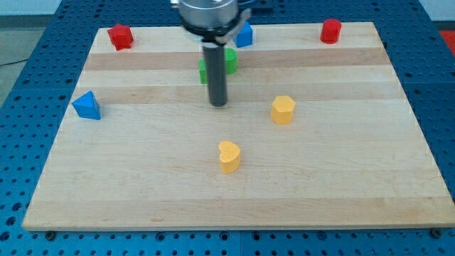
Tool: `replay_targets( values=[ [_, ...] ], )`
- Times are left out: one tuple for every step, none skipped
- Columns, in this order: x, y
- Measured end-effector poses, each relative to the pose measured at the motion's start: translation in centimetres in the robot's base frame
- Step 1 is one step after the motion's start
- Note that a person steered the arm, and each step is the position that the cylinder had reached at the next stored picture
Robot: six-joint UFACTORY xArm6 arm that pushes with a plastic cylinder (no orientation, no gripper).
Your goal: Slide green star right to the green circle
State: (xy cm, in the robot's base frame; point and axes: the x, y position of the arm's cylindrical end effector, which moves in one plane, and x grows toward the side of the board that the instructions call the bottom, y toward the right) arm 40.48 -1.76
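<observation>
My tip (218,104) rests on the board just below two green blocks at the view's upper middle. The rod hides most of both. One green block (203,71) shows to the left of the rod, the other green block (231,60) to its right and slightly higher. They sit close together, touching or nearly so. I cannot tell which is the star and which the circle.
A wooden board (355,178) holds a red block (121,36) at top left, a blue block (245,34) at top middle, a red cylinder (330,31) at top right, a blue triangle (87,105) at left, a yellow hexagon (283,109) and a yellow heart (229,156).
</observation>
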Motion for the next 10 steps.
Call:
replay_targets(
  values=[
    [-0.4, 1.2],
    [-0.8, 1.2],
    [-0.8, 1.2],
    [-0.9, 1.2],
    [-0.9, 1.2],
    [-1.2, 1.2],
    [-2.1, 1.2],
    [-2.5, 1.2],
    [-3.0, 1.2],
    [-3.8, -0.8]
  ],
)
